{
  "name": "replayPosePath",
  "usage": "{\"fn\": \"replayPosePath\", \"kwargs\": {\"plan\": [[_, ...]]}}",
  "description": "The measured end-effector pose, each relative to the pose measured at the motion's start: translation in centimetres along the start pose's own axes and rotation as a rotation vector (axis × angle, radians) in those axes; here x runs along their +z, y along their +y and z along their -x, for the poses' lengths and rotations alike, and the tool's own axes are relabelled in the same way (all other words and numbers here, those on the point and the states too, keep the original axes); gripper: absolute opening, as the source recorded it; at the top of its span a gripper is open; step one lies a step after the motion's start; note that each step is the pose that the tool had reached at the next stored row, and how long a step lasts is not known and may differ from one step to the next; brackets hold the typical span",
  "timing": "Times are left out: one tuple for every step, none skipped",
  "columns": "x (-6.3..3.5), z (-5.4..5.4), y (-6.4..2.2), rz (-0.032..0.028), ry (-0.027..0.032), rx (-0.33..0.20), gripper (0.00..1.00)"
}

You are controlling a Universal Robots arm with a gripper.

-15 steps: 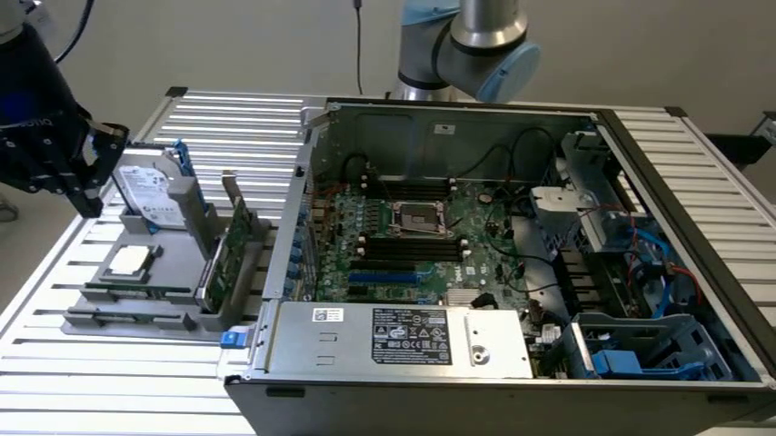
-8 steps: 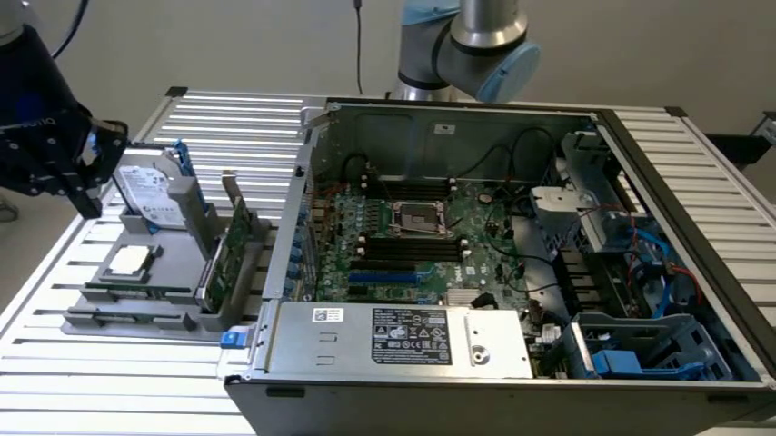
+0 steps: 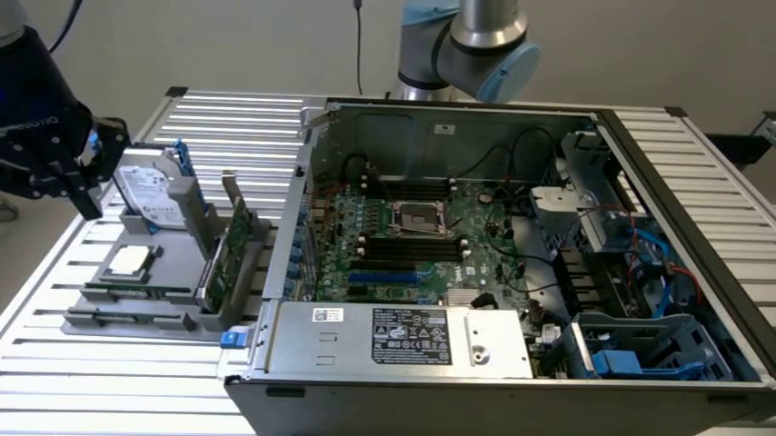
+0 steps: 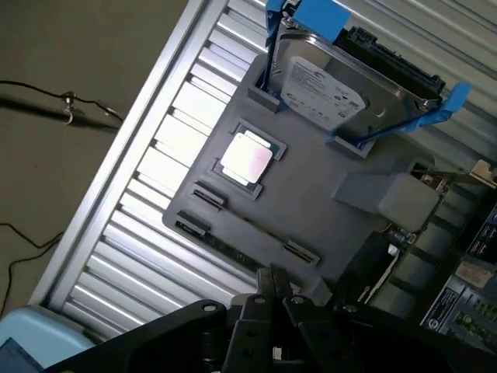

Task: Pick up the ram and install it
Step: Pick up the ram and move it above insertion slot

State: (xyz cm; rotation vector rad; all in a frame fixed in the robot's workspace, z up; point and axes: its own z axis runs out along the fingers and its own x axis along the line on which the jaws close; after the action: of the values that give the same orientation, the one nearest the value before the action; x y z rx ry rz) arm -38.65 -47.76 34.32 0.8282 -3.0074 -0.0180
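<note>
The ram (image 4: 224,245) is a thin green stick lying edge-up in a slot of the grey holder (image 4: 311,202); in the exterior view the ram (image 3: 144,289) is on the near side of the holder (image 3: 170,263). My gripper (image 4: 272,281) hovers above the holder's edge close to the ram, fingers shut together with nothing between them. In the exterior view the black gripper (image 3: 83,195) hangs at the exterior view's left, above and clear of the holder. The motherboard's black slots (image 3: 412,245) lie inside the open computer case (image 3: 679,163).
On the holder stand a hard drive in blue rails (image 3: 155,191), a square silver processor (image 3: 129,262) and an upright green expansion card (image 3: 225,259). The case has a power supply (image 3: 401,334) at its front. The slatted metal table (image 3: 134,381) carries everything.
</note>
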Motion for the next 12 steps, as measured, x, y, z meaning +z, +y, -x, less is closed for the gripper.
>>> {"fn": "replayPosePath", "kwargs": {"plan": [[0.00, 0.00, 0.00, -0.0004, 0.0003, -0.018, 0.11], [0.01, 0.00, 0.00, -0.0009, 0.0006, -0.036, 0.11], [0.01, 0.00, 0.00, -0.0013, 0.0011, -0.054, 0.11], [0.01, 0.00, 0.00, -0.0017, 0.0014, -0.072, 0.11], [0.02, 0.00, 0.00, -0.0021, 0.0018, -0.090, 0.11], [0.02, 0.00, 0.01, -0.0025, 0.0021, -0.109, 0.11], [0.02, 0.00, 0.01, -0.0029, 0.0025, -0.127, 0.11], [0.02, 0.01, 0.00, -0.0033, 0.0028, -0.145, 0.11], [0.03, 0.01, 0.01, -0.0037, 0.0031, -0.163, 0.11], [0.03, 0.01, 0.01, -0.0041, 0.0035, -0.181, 0.11], [0.03, 0.01, 0.01, -0.0045, 0.0038, -0.199, 0.11], [0.03, 0.01, 0.01, -0.0048, 0.0042, -0.217, 0.11]]}}
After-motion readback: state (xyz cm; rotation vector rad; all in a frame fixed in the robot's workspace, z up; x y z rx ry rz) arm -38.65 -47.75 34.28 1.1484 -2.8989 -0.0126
